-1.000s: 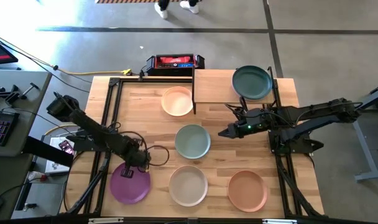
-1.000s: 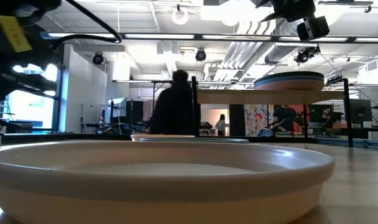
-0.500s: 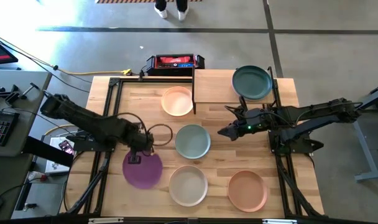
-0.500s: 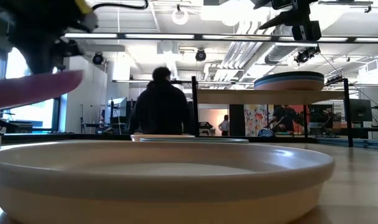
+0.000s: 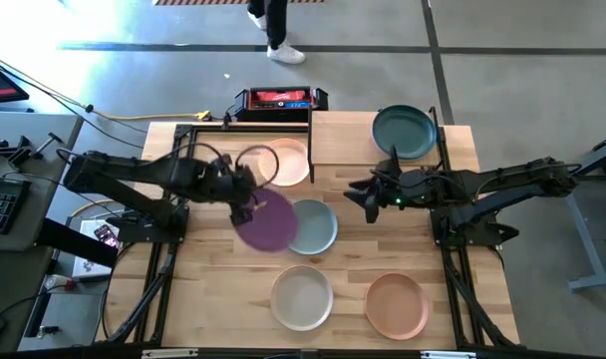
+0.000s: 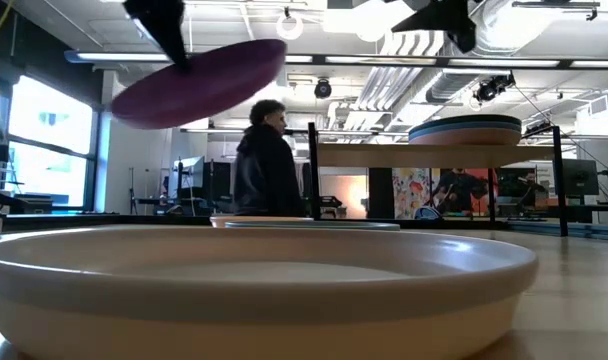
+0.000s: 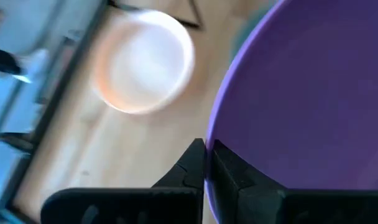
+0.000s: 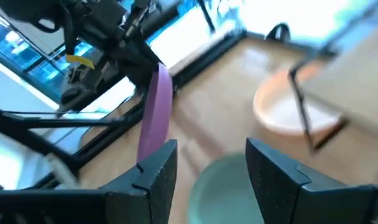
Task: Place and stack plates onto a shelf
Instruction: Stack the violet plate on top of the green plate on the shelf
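Plates, six surfaces counted from above:
- purple plate (image 5: 267, 221), one, clamped by its rim in the left claw (image 5: 245, 200), carried tilted in the air above the middle of the bench (image 5: 218, 304), overlapping the edge of the pale teal plate as seen from above
- pale teal plate (image 5: 315, 227), one, flat at the bench centre
- peach plate (image 5: 289, 161), one, flat at the far side, just beside the shelf's left edge
- off-white plate (image 5: 302, 297), one, flat at the near edge
- orange plate (image 5: 396, 305), one, flat at the near right
- dark green plate (image 5: 404, 132), topmost of a stack on the right half of the shelf; the low view shows a blue-grey rim beneath it, the number stacked cannot be told

Shelf (image 5: 341, 139), one, light-wood board on thin black legs at the bench's far side, left half bare

Arms, two:
- left claw, closed on the purple plate's edge
- right claw (image 5: 373, 194), fingers spread apart and holding nothing, held in the air between the shelf and the pale teal plate

Person (image 6: 266, 170), one, standing in the room beyond the bench
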Motion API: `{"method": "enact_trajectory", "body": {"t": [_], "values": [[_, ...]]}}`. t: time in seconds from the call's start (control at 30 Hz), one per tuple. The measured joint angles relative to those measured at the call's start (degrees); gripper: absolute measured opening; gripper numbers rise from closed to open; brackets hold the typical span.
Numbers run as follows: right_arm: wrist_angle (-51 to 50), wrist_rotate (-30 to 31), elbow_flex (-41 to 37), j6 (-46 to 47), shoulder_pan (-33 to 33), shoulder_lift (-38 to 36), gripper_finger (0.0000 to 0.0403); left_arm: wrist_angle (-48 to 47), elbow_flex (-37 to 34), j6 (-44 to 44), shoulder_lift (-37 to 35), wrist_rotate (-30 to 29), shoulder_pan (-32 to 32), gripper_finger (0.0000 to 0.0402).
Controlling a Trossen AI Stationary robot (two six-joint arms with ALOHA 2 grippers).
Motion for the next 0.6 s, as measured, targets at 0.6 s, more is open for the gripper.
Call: {"method": "enact_trajectory", "body": {"t": [0.6], "values": [[20.2,3.8,0.0,-30.3,-11.2,0.0,0.0171,14.2,3.4,3.6,0.0,-12.8,9.2,0.0000]]}}
